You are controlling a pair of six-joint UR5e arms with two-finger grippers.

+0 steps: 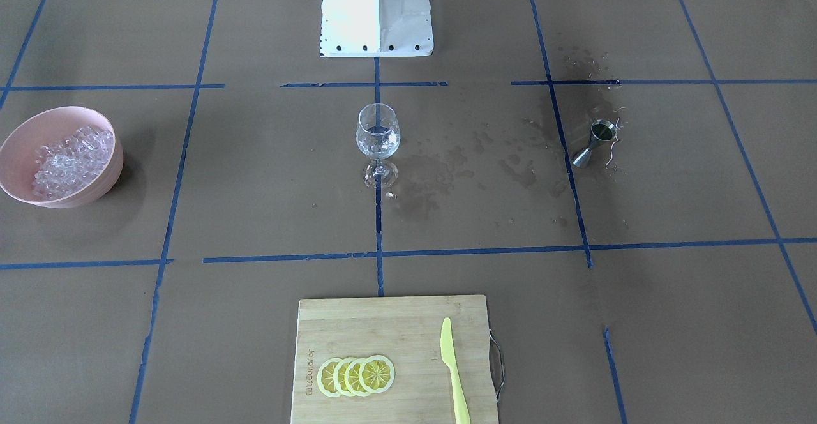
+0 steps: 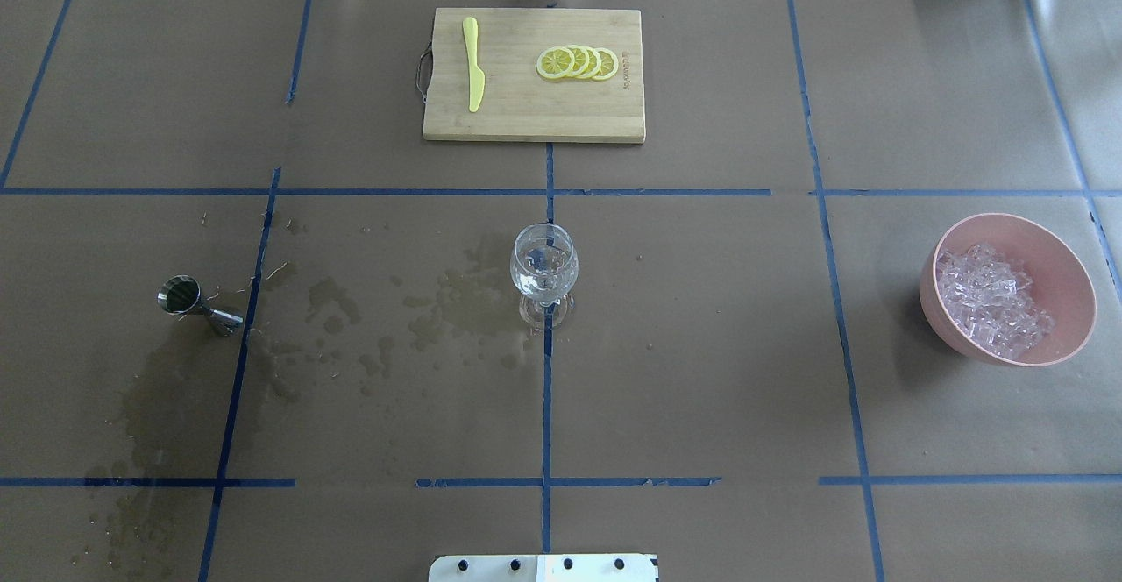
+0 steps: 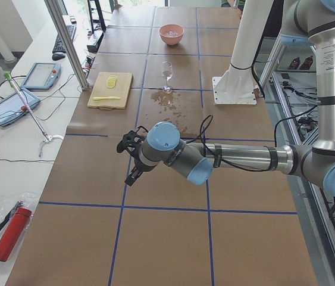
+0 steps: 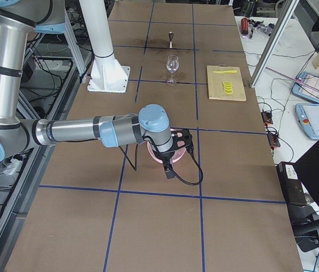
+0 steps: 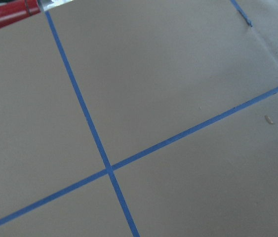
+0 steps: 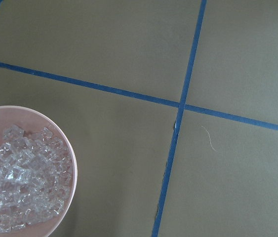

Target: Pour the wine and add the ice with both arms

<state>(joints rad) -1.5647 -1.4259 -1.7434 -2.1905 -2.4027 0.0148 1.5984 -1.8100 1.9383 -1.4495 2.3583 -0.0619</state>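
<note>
Far left: note jigger (image 2: pixel 197 303) standing on wet-stained paper (image 2: pixel 701 345). Centre: note glass (image 2: pixel 544 273) upright on a tape line (image 2: pixel 547 407), a little wine (image 2: pixel 543 284) at its bottom. Right: note pink bowl (image 2: pixel 1065 258) heaped with ice (image 2: pixel 990 301). Note left gripper (image 3: pixel 132 173) over bare paper, well apart from jigger — wide open. Note right gripper (image 4: pixel 169 167) close above bowl — likewise wide open.

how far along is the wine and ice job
Done: the wine glass holds a little wine, jigger stands amid spills. In hand: right arm hovers near the pink bowl, left arm hangs apart. Left: ice sits heaped in the bowl; none clearly in the glass.
</note>
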